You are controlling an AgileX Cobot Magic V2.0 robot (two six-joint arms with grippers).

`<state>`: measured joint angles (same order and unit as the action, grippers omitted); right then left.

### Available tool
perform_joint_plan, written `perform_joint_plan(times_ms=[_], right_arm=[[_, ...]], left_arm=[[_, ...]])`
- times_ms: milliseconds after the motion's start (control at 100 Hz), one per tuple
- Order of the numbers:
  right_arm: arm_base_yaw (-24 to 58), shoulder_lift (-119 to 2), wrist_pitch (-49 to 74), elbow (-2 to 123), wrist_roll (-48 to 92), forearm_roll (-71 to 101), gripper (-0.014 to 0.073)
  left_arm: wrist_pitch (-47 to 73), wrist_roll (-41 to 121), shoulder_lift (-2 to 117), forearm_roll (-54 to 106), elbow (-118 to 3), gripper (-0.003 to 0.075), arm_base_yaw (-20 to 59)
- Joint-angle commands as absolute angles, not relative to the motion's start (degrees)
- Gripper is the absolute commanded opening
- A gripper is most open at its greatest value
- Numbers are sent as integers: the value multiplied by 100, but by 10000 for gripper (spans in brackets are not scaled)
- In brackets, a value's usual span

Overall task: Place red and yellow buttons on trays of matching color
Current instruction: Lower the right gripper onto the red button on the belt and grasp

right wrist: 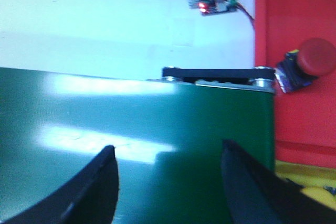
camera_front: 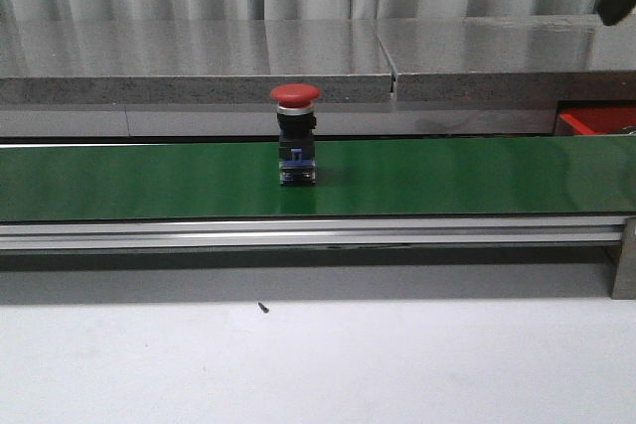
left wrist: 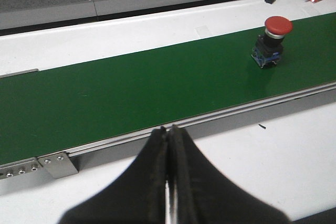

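A red button point(camera_front: 295, 136) with a black and blue base stands upright on the long green belt point(camera_front: 149, 181); it also shows in the left wrist view point(left wrist: 273, 38). My left gripper point(left wrist: 169, 129) is shut and empty over the white table, short of the belt's near rail and far from that button. My right gripper point(right wrist: 168, 150) is open and empty above the belt's end. Beside that end lies the red tray point(right wrist: 294, 124), with a second red button point(right wrist: 310, 66) lying on its side in it. A corner of the tray shows in the front view point(camera_front: 596, 121).
A yellow surface point(right wrist: 304, 179) shows below the red tray; I cannot tell what it is. A small circuit board with wires point(right wrist: 212, 2) lies behind the belt's end. A tiny dark speck point(camera_front: 263, 307) lies on the white table. A grey ledge point(camera_front: 199, 91) runs behind the belt.
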<state>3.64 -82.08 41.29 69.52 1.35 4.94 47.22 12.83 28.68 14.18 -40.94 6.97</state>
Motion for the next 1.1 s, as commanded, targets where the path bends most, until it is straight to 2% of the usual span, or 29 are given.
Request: perform_joint_plan(times_ms=[0, 460, 590, 760, 1090], right_arm=[[696, -8079, 4154, 7357, 185, 399, 438], [2171, -9136, 5773, 8609, 878, 547, 438], [2325, -9507, 6087, 8943, 1088, 603, 454], [2328, -9837, 6098, 9226, 1131, 759, 570], [2328, -10340, 6144, 9608, 1682, 1064, 563]], left_arm=[[4307, 1273, 2892, 1497, -4242, -19, 737], [4307, 1273, 2892, 1497, -4242, -19, 737], [4307, 1273, 2892, 1497, -4242, -19, 737], [4307, 1273, 2902, 1497, -4242, -19, 737], [4307, 1273, 2902, 1497, -4242, -19, 737]])
